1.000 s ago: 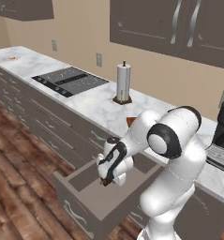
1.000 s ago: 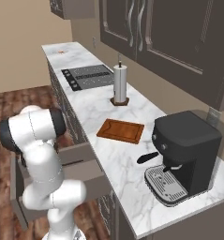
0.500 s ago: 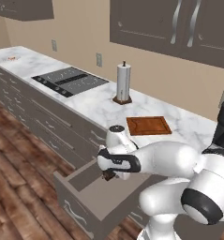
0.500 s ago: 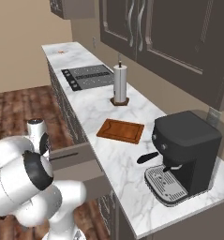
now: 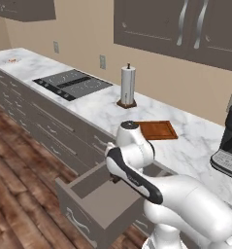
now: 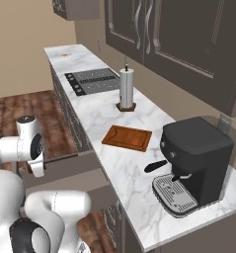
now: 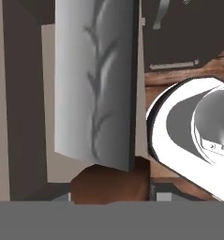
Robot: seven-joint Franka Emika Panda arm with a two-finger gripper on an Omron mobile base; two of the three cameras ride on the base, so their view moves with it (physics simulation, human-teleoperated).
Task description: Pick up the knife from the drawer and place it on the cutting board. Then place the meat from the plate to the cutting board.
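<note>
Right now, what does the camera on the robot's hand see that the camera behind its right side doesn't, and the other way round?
Hand view: a close look at the knife, its broad grey blade running up the picture from a brown handle at the bottom.

Right base view: the counter, with the cutting board, a black coffee machine, a paper towel roll and the cooktop.

Both: the wooden floor, seen beside the cabinets from the base.

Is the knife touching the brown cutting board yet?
Apart. The right base view shows the cutting board bare on the counter, while the hand view shows the knife held up close by the fingers, over the drawer.
</note>
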